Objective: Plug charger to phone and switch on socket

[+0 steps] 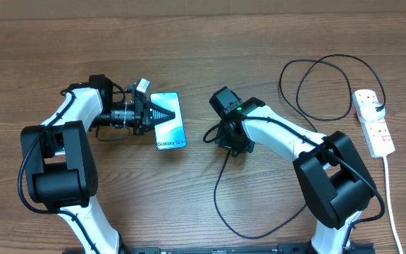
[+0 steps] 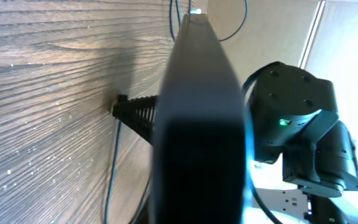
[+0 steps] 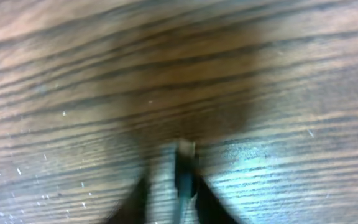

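Overhead, teal-screened phone [image 1: 172, 135], looping black charger [image 1: 214, 192]

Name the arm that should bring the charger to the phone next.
Right. The left gripper is shut on the phone, so it is occupied. The right gripper points down at the table beside the phone, with the charger's tip, blurred, between its fingers.
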You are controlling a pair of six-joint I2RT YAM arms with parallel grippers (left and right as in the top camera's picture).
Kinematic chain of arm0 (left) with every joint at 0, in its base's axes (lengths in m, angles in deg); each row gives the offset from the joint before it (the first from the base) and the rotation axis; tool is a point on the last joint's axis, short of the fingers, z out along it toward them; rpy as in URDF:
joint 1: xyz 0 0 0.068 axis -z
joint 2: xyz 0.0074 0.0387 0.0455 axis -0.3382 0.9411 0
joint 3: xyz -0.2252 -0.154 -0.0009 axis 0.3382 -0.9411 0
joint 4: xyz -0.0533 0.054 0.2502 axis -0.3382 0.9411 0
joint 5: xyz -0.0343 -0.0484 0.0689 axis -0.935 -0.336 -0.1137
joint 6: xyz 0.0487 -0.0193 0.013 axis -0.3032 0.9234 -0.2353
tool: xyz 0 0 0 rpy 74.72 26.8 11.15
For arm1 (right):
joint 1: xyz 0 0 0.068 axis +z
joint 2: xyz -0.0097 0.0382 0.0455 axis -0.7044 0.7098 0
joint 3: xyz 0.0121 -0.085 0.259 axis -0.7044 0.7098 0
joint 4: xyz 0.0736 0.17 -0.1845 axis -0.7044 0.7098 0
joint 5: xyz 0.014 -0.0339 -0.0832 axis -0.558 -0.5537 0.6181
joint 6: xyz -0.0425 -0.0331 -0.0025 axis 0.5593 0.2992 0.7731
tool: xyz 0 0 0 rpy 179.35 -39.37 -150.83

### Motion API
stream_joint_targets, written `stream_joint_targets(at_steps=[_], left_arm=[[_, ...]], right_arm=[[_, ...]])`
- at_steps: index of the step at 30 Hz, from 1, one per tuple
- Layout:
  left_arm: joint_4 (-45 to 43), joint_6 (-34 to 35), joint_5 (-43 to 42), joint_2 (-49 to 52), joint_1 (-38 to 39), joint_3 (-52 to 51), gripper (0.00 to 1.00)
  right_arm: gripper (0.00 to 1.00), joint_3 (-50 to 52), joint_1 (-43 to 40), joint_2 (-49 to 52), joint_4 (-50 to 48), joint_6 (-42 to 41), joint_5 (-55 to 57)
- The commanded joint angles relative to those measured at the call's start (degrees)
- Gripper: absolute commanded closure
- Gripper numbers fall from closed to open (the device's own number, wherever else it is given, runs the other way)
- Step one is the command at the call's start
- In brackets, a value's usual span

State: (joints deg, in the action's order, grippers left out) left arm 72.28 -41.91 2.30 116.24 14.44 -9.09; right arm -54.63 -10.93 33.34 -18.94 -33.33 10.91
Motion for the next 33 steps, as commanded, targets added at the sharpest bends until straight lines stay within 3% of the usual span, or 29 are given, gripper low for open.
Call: stream_joint_targets(at_steps=[1, 2, 3, 4, 9, 12, 23, 27, 33], left_arm=[[0.0, -1.0, 0.1, -1.0, 0.2, -0.2, 0.94], [0.0, -1.0, 0.1, -1.0, 0.2, -0.2, 0.95], [0.0, -1.0, 0.1, -1.0, 0.2, -0.2, 0.96], [-0.3, -1.0, -0.1, -1.0, 0.2, -0.2, 0.96], [-2.7, -1.0, -2.6, -1.0, 0.1, -0.2, 0.96], [-2.8, -1.0, -3.6, -1.0, 0.1, -0.2, 0.96], [-2.8, -1.3, -3.6, -1.0, 0.1, -0.2, 0.96], [-2.8, -1.3, -3.6, -1.0, 0.1, -0.2, 0.96], [-2.8, -1.3, -3.6, -1.0, 0.1, -0.2, 0.96]], right_arm=[[0.66, 0.3, -0.1, 0.2, -0.1, -0.1, 0.7], [0.75, 0.3, -0.2, 0.2, 0.0, 0.0, 0.7], [0.91, 0.2, -0.4, 0.2, 0.2, 0.7, 0.1], [0.96, 0.2, -0.6, 0.2, 0.1, 2.3, -1.2], [0.96, 0.2, -1.9, 0.2, -0.3, 6.6, -4.4], [0.78, 0.3, -2.1, 0.2, -0.2, 6.6, -4.4], [0.77, 0.3, -1.2, 0.2, 1.7, 6.3, -4.6], [0.88, 0.3, -1.2, 0.2, 0.8, 6.3, -4.6], [0.89, 0.3, -1.2, 0.2, 0.0, 6.4, -4.4]])
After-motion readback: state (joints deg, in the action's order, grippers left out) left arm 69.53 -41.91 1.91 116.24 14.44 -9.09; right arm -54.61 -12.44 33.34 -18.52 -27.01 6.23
